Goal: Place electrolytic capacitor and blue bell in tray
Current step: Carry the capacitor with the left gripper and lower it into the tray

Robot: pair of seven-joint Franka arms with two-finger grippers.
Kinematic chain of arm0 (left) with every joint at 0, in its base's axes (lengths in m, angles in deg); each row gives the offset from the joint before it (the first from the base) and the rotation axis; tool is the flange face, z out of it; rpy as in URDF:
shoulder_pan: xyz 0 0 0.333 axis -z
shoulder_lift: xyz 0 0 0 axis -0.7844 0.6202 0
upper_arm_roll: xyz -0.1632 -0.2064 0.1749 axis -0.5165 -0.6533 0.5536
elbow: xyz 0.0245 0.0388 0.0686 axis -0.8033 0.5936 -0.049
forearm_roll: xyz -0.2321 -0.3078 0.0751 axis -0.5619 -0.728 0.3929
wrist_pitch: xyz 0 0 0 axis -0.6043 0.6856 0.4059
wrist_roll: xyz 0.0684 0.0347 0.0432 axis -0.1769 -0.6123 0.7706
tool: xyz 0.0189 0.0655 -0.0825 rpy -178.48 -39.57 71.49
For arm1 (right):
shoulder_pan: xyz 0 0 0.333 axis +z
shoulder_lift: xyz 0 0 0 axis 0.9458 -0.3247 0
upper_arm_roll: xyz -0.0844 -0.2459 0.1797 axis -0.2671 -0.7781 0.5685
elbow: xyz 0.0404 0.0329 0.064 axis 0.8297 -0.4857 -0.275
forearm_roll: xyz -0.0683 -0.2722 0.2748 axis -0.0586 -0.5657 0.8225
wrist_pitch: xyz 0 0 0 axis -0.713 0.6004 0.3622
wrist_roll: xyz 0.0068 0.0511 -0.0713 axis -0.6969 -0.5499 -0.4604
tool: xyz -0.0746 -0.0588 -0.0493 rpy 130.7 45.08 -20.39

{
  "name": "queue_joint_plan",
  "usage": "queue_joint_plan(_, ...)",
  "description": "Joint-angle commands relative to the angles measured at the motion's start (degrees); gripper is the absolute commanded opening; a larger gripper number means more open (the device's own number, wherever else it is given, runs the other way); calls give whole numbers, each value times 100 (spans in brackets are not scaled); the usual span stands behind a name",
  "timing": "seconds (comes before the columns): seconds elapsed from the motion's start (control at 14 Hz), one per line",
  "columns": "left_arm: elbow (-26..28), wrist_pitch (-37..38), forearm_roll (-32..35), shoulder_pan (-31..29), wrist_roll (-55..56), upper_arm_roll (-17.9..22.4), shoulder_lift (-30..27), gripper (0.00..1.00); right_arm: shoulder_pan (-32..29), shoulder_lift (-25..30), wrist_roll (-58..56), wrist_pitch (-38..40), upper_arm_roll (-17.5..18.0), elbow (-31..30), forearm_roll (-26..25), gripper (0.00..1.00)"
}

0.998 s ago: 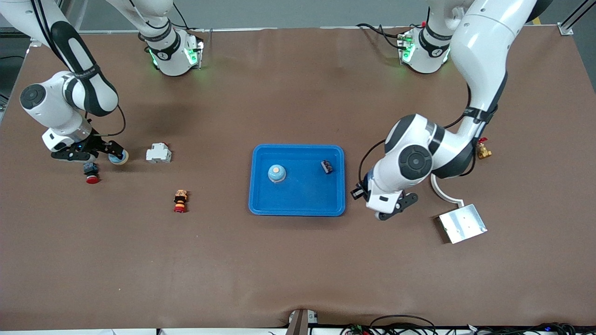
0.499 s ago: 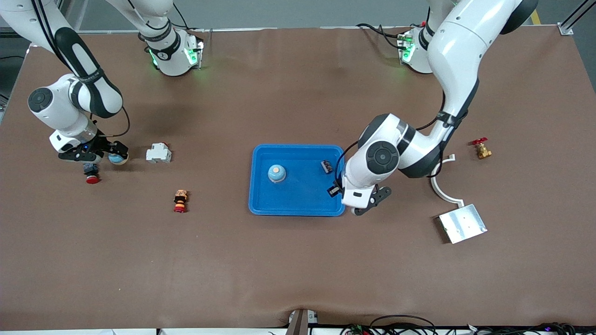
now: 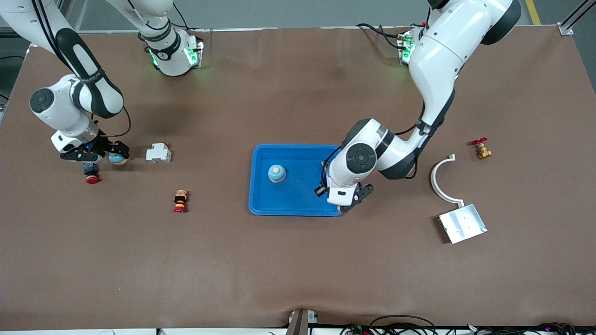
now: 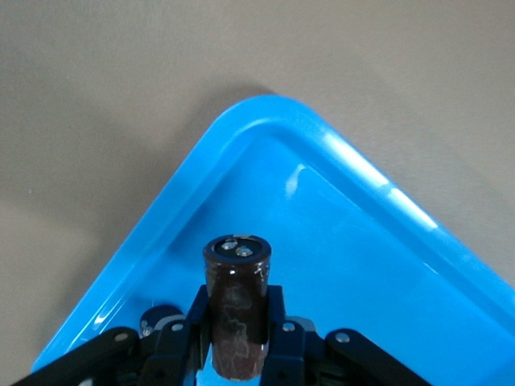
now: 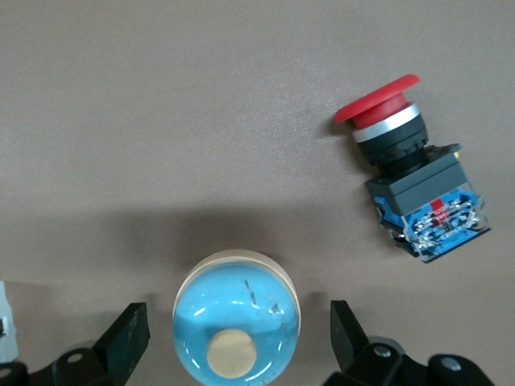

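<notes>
Tray [image 3: 298, 202]: bright blue, mid-table; one blue bell [image 3: 276, 173] sits inside, toward right arm's end.
L gripper [image 4: 233, 342]: over tray corner nearest left arm's end, clamped on electrolytic capacitor [image 4: 236, 314], dark brown can w/ terminals showing.
R gripper [image 5: 237, 334]: at right arm's end of table, fingers [image 5: 129, 336] spread wide either side of a 2nd blue bell [image 5: 237, 326], not touching.
Red push-button [image 5: 410, 181]: lies on its side just beside that bell.
</notes>
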Motion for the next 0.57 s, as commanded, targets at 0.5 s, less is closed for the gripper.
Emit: queue_joint_plan(0.5, -361, -8, 114, 479, 197, 399, 485, 0, -68, 14, -47, -47, 106, -53, 105, 80)
